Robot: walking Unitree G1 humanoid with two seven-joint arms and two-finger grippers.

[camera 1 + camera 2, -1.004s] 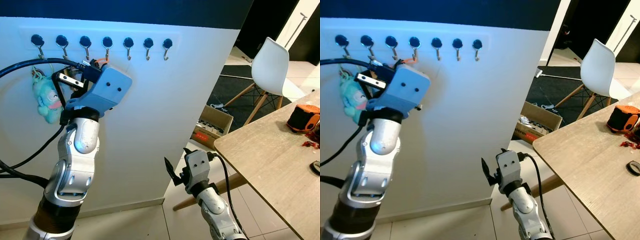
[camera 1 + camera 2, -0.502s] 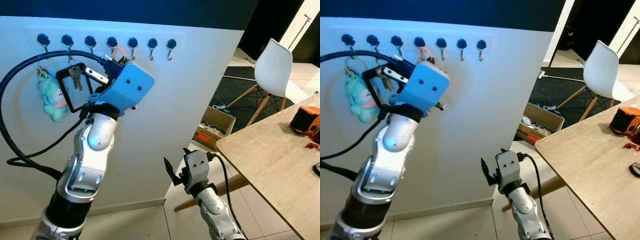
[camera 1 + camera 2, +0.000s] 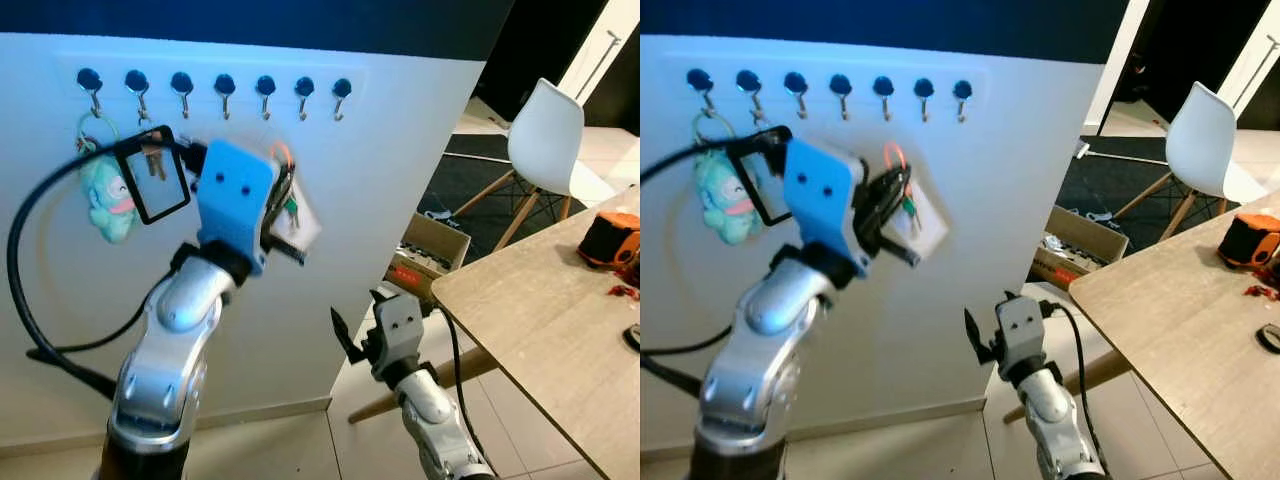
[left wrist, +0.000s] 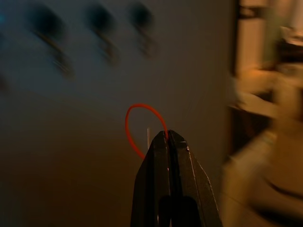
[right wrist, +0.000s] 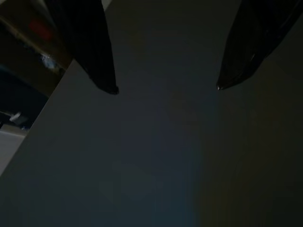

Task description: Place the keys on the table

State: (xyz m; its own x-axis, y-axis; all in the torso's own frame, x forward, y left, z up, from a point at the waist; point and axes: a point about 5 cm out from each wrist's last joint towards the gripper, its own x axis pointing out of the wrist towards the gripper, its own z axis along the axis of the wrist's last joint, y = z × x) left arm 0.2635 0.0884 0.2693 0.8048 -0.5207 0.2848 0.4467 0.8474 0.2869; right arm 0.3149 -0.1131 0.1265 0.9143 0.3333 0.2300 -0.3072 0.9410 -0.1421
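1. You are holding the left tool (image 4: 168,137) raised in front of the white wall (image 3: 380,160), below the row of hooks (image 3: 225,88); its fingers are pinched tight on the orange loop (image 4: 137,124) of the keys (image 3: 902,205).
2. The keys are hanging off that tool in mid-air, blurred, near the wall and well apart from the bench (image 3: 545,320) on the right.
3. The right tool (image 5: 163,87) is sitting low, between the wall and the bench, fingers spread wide, gripping nothing.
4. A teal plush keychain (image 3: 108,195) is hanging from the leftmost hooks.
5. An orange-black object (image 3: 608,236) is resting on the far bench edge; a white chair (image 3: 545,135) is standing beyond it.
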